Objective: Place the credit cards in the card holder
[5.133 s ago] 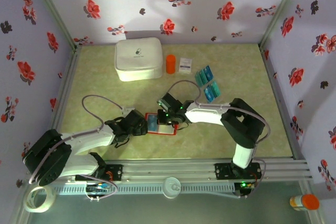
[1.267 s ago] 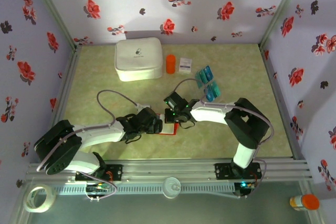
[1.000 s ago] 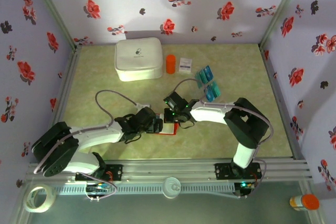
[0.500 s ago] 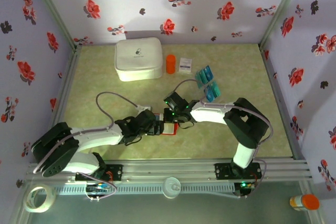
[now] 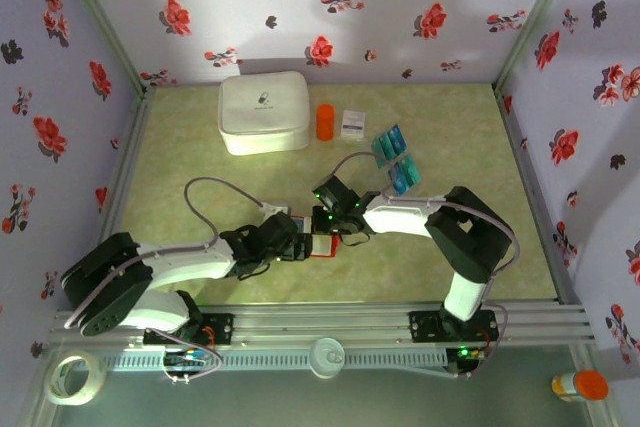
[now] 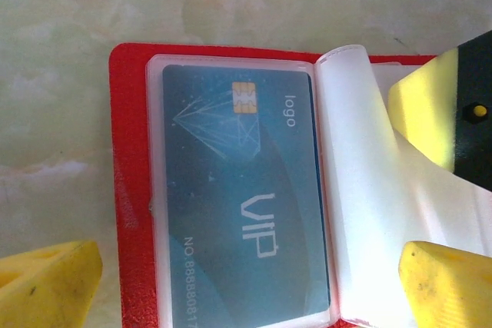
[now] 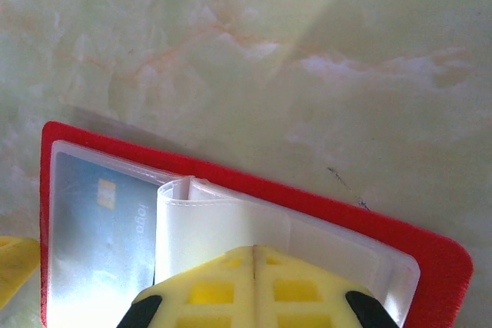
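Note:
The red card holder (image 6: 129, 190) lies open on the table, and in the top view it sits between the two grippers (image 5: 322, 246). One blue credit card (image 6: 238, 205) marked VIP sits inside its left clear pocket. My left gripper (image 6: 246, 286) is open, with one yellow finger (image 6: 48, 282) left of the holder and the other over its right pocket. My right gripper (image 7: 254, 266) is shut and its tips press on the curled clear pocket leaf (image 7: 223, 224). More teal and blue cards lie in two small groups (image 5: 388, 142) (image 5: 403, 173) at the back right.
A large white zip case (image 5: 264, 111) stands at the back, with an orange cylinder (image 5: 325, 121) and a small white packet (image 5: 352, 123) beside it. Flowered walls close in the green table (image 5: 180, 167) on three sides.
Since five seconds ago my left gripper has slid right over the card holder and now covers much of it. In the last second both arms have barely moved.

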`<act>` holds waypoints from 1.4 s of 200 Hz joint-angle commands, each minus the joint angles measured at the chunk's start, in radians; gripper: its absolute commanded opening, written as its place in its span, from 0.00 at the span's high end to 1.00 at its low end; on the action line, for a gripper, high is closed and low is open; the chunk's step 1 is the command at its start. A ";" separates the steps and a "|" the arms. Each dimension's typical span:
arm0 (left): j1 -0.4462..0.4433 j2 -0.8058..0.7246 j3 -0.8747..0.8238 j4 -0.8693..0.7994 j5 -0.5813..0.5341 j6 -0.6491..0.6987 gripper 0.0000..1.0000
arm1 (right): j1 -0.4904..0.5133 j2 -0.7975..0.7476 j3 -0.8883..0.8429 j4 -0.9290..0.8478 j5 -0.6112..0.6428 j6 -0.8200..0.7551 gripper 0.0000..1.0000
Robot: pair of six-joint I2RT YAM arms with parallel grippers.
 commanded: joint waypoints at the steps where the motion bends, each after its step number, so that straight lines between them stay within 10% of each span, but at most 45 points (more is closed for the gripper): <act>1: -0.014 0.026 -0.013 0.032 -0.011 0.019 0.01 | -0.001 0.011 -0.017 -0.004 -0.013 0.018 1.00; 87: -0.015 0.039 -0.046 0.044 -0.021 0.006 0.15 | -0.004 -0.012 -0.005 -0.013 -0.017 0.021 0.99; 208: -0.017 0.038 -0.057 0.056 -0.021 0.000 0.18 | -0.013 -0.094 -0.044 -0.023 0.021 0.039 0.55; 280: -0.017 0.028 -0.055 0.050 -0.024 0.002 0.17 | -0.015 -0.047 -0.029 0.038 -0.045 0.045 0.52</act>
